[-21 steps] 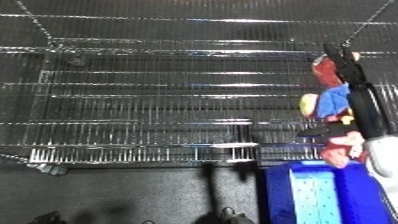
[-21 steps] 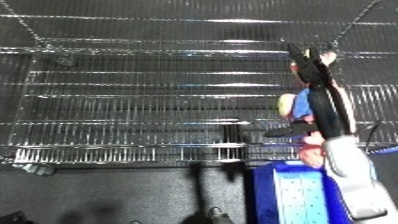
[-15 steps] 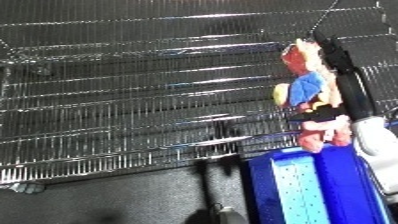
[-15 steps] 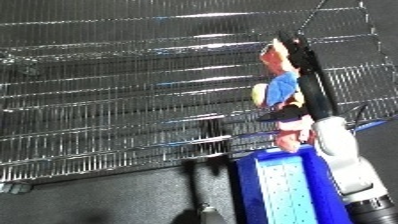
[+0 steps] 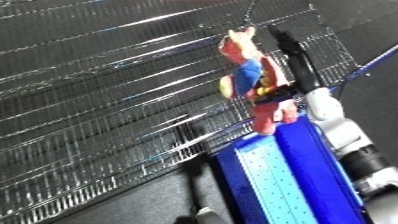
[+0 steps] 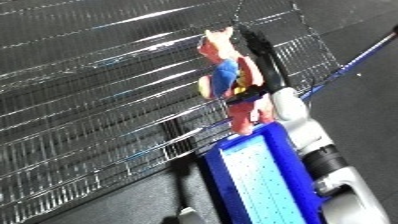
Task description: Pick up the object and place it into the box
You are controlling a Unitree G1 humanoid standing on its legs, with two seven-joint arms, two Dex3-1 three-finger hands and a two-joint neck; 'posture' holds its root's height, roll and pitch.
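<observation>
One right hand (image 5: 298, 65) holds the toy figure (image 5: 256, 82), fingers curled round it, above the blue bin (image 5: 293, 182)

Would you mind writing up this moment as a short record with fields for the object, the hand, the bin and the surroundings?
object: plush toy figure in red, blue and pink, held upright in the air
holder: right hand, black fingers curled round the toy from its right side
left hand: not in view
bin: blue bin, rim just below the toy's feet
toy in bin: not yet
surroundings: wire rack shelf behind the toy, dark floor below
</observation>
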